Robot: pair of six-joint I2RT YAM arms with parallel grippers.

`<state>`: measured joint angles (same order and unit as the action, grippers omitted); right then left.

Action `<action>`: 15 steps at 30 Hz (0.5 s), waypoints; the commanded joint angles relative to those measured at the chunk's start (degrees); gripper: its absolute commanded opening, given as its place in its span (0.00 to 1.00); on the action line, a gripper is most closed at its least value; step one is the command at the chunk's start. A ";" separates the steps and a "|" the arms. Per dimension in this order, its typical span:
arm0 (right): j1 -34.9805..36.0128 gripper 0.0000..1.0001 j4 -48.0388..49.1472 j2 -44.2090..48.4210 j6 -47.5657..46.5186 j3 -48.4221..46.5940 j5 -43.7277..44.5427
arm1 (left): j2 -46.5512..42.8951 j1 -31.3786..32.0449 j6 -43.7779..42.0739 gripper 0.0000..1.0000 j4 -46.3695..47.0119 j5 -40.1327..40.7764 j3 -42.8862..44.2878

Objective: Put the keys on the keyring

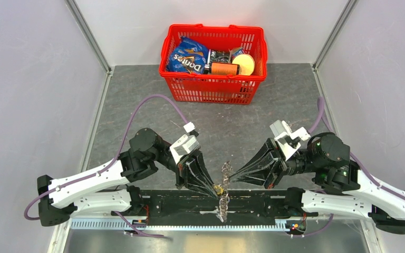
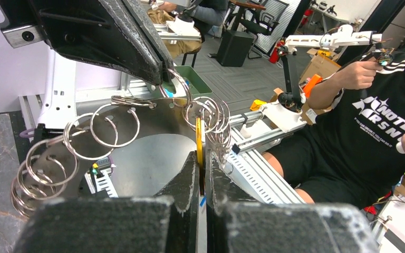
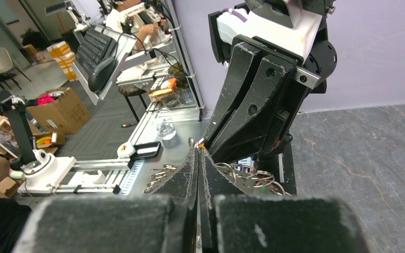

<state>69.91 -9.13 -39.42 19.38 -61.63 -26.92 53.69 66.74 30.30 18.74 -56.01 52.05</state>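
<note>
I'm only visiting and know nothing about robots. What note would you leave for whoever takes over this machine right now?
Left gripper: shut on the yellow key, its edge beside the keyring.
Right gripper: shut, apparently pinching one loop of the keyring.
Done: key and keyring are held and brought together.
Left: yellow key looks not yet threaded on; blue key not in view.

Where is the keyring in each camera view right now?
Top external: keyring bottom centre, at the left hand's tip.
Left wrist: keyring fanned across mid-frame.
Right wrist: keyring just right of centre, lower half.
Shared landmark: that left hand, pinching the yellow key.
</note>
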 commanded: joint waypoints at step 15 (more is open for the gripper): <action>0.13 0.00 14.64 -0.54 6.76 3.58 2.00 | -2.71 0.15 -6.29 0.02 -3.09 2.18 1.43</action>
<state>69.91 0.21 -40.47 24.97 -58.08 -26.41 52.07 66.74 28.01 17.54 -55.44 52.05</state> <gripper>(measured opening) 0.006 0.047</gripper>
